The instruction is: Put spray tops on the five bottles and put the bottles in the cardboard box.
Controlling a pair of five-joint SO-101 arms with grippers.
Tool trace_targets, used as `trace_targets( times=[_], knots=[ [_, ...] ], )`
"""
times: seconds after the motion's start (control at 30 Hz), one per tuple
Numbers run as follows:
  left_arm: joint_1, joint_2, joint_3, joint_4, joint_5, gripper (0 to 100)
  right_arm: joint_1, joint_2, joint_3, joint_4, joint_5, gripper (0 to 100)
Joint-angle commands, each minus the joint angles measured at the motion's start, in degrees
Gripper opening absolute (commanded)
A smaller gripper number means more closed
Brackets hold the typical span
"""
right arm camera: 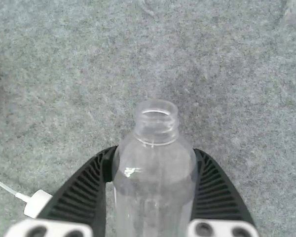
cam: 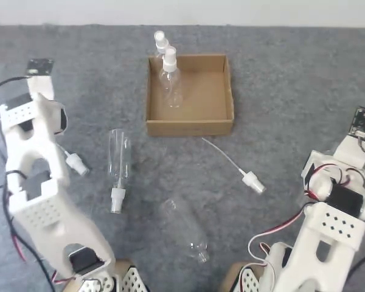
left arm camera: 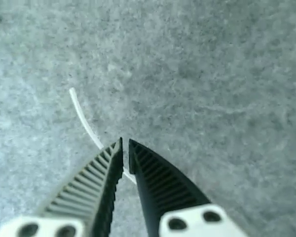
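Observation:
My right gripper [right arm camera: 154,154] is shut on a clear open-necked bottle [right arm camera: 155,148], held above the grey carpet. My left gripper [left arm camera: 126,143] is shut just above the thin white tube [left arm camera: 84,118] of a spray top [cam: 76,163], whose head lies beside the left arm [cam: 33,121]. Another spray top [cam: 253,181] [right arm camera: 37,203] lies on the carpet near the right arm [cam: 334,207]. One capped bottle [cam: 171,79] stands in the cardboard box [cam: 222,91], and a second [cam: 160,41] stands in its far left corner. A capped bottle [cam: 118,167] and an uncapped bottle [cam: 185,230] lie on the carpet.
Grey carpet covers the table. Wires trail from both arm bases at the near edge. Open carpet lies between the box and the two lying bottles, and to the right of the box.

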Motion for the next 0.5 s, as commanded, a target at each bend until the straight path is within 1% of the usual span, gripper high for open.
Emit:
trace_targets(
  times=[0.0, 0.1, 0.2, 0.33, 0.47],
  knots=[
    [-0.09, 3.16, -6.02, 0.09, -1.85, 1, -1.01, -1.63, -0.7, -0.75, 0.0, 9.3],
    [-0.26, 6.15, -6.9, 0.35, -2.9, 1, -1.01, -1.63, -0.7, -0.75, 0.0, 9.3],
    [-2.29, 6.68, -7.08, 1.14, -2.81, 1, -1.01, -1.8, -0.7, -0.84, 0.0, 9.3],
    [-5.45, 5.63, -7.08, 7.3, -2.99, 1, -3.03, -1.45, -0.7, -0.75, 0.0, 9.3],
    [-7.65, 4.84, -7.08, 14.68, -6.33, 1, -3.38, -1.71, -0.7, -0.66, 0.09, 9.3]
  ],
)
